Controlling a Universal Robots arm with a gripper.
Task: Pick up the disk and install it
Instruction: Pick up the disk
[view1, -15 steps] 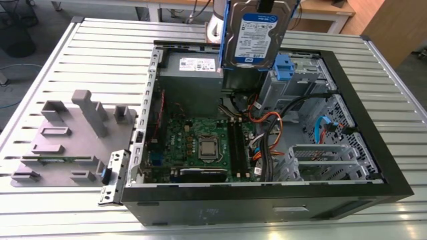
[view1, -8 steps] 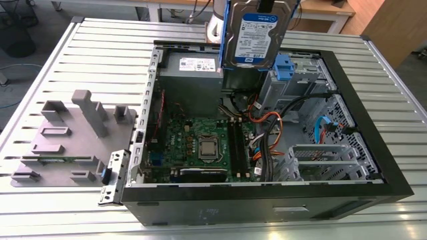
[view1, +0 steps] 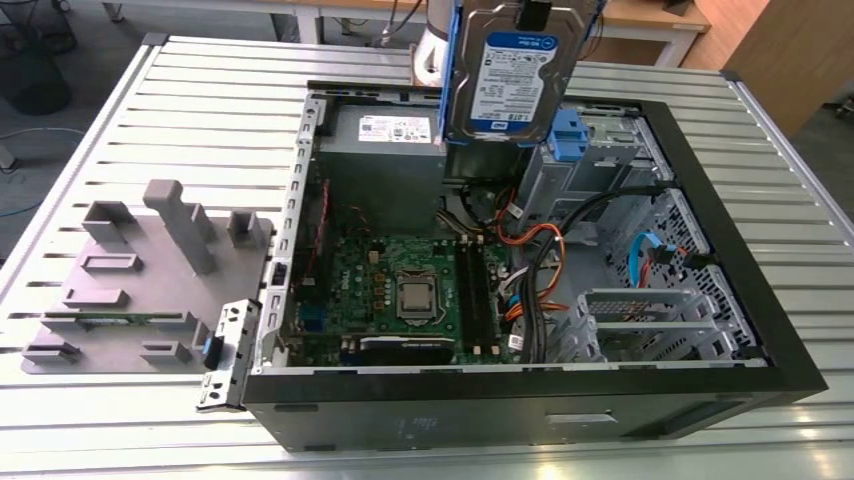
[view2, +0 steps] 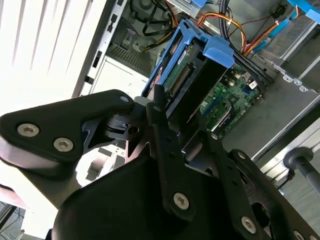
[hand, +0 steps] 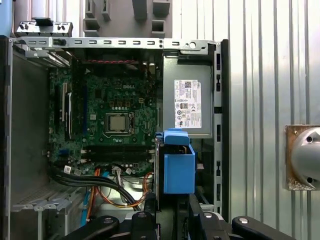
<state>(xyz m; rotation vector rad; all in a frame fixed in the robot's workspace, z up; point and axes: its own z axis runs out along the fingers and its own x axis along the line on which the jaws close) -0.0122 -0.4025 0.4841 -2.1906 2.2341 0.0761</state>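
The disk (view1: 514, 75), a silver hard drive with a white-and-blue label and a blue plastic bracket, hangs upright in the air above the far side of the open computer case (view1: 534, 400). My gripper (view1: 533, 14) is shut on its upper end. In the second wrist view the disk (view2: 197, 75) sticks out from between the black fingers (view2: 159, 117), connector edge showing, with the case below. In the first wrist view the blue bracket end of the disk (hand: 178, 167) sits over the case beside the power supply, held by the gripper (hand: 172, 207).
Inside the case lie the green motherboard (view1: 400, 290), the grey power supply (view1: 387, 135), orange and black cables (view1: 547, 250), and a grey drive cage with a blue tab (view1: 581, 150). A grey fixture (view1: 134, 280) stands on the slatted metal table (view1: 200, 110) at the exterior view's left.
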